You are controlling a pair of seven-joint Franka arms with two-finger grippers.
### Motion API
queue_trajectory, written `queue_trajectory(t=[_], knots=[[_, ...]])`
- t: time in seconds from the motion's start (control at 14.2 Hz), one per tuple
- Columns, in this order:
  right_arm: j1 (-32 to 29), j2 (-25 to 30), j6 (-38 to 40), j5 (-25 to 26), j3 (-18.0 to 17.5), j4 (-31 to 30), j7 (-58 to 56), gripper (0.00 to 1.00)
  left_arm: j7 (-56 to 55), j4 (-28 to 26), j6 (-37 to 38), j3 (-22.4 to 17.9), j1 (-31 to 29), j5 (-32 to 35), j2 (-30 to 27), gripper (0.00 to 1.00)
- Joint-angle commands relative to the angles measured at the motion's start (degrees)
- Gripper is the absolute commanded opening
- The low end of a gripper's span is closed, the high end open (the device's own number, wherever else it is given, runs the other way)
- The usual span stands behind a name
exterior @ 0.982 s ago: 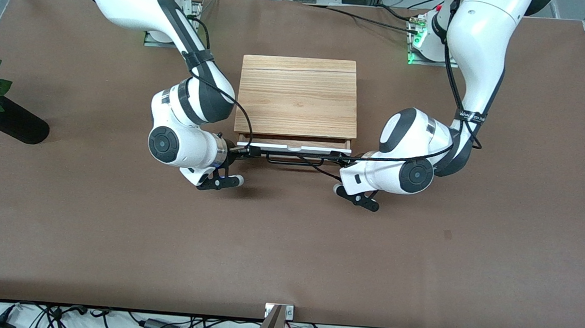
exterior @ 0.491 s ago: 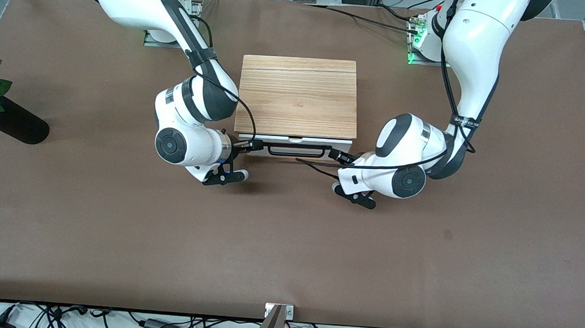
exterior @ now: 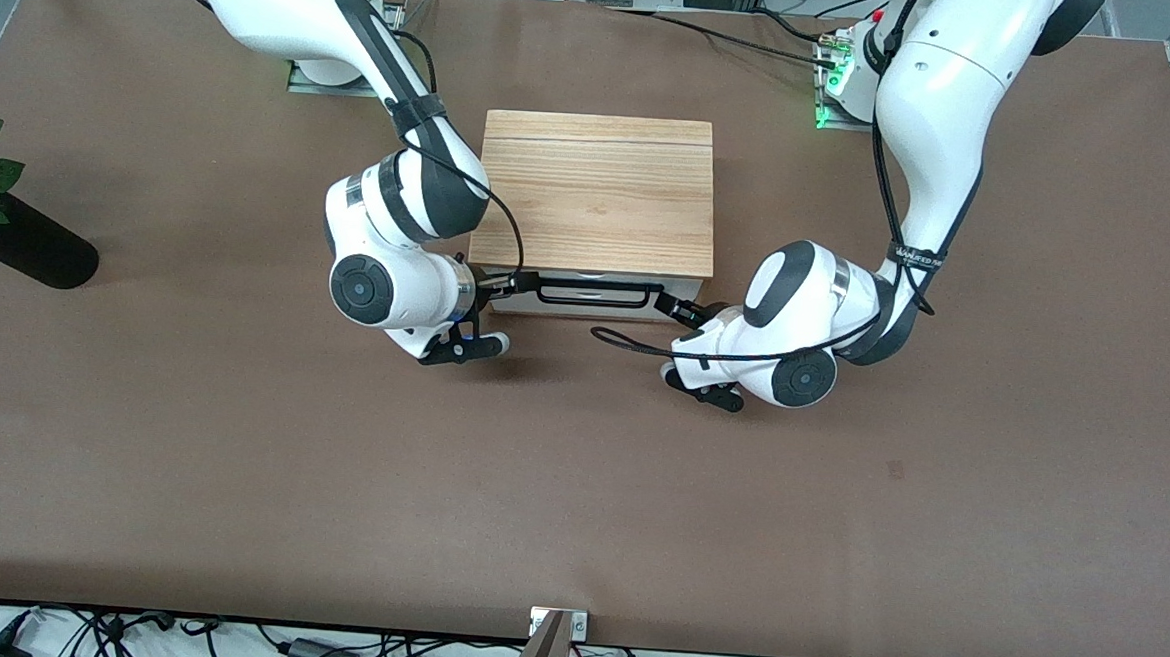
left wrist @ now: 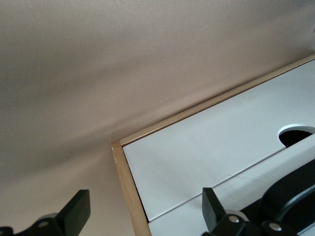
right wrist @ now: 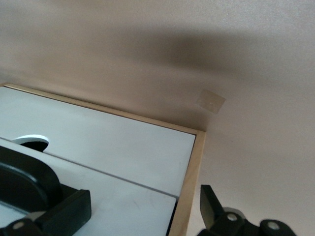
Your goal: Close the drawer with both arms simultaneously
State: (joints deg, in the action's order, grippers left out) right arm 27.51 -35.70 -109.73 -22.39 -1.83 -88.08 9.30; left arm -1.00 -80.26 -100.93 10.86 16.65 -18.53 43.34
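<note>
The light-wood cabinet (exterior: 595, 191) stands mid-table. Its drawer (exterior: 586, 304) is pushed in, the white front about level with the cabinet's frame, and the black bar handle (exterior: 592, 291) sticks out. My right gripper (exterior: 507, 286) is open at the handle's end toward the right arm. In the right wrist view (right wrist: 142, 211) its fingers straddle the cabinet's side edge, with one finger (right wrist: 69, 211) in front of the drawer front (right wrist: 123, 206). My left gripper (exterior: 694, 314) is open at the other corner. In the left wrist view (left wrist: 146, 221) it straddles that edge beside the drawer front (left wrist: 246, 189).
A black vase with a red flower (exterior: 19, 239) lies at the right arm's end of the table. A black cable (exterior: 624, 343) loops over the table in front of the drawer. The brown table (exterior: 577, 488) stretches toward the front camera.
The drawer has slid from partly open into the cabinet. Both grippers have moved toward the cabinet with its front.
</note>
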Motion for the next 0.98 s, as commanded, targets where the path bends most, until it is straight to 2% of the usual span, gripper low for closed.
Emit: queue_trajectory(t=[0.0, 0.21, 0.49, 0.63, 0.77, 0.91], knots=[[1.4, 0.6, 1.4, -0.6, 0.1, -1.4, 0.6, 1.0, 0.5, 0.7, 0.8, 0.1, -0.5, -1.1, -0.5, 1.0], [1.4, 0.9, 1.7, -0.9, 0.1, -1.2, 0.6, 1.0, 0.6, 1.5, 0.4, 0.0, -2.0, -1.2, -1.1, 1.0], [1.1, 1.9, 1.7, -0.8, 0.5, -0.7, 0.5, 1.0, 0.6, 7.2, 0.7, 0.0, -5.3, -0.5, -1.3, 1.0], [0.9, 3.2, 1.8, -0.1, 1.0, -0.2, 0.2, 1.0, 0.4, 8.2, 2.3, -0.4, -7.1, -0.5, -2.5, 1.0], [1.0, 4.8, 2.6, 2.9, 2.3, 0.6, 0.1, 1.0, 0.4, 9.1, 5.1, 0.0, -10.3, -0.5, -2.7, 1.0], [0.8, 7.2, 3.0, 9.1, 2.9, 1.5, 0.1, 1.0, 0.1, 10.8, 9.6, -0.7, -11.7, 0.2, -4.4, 1.0]])
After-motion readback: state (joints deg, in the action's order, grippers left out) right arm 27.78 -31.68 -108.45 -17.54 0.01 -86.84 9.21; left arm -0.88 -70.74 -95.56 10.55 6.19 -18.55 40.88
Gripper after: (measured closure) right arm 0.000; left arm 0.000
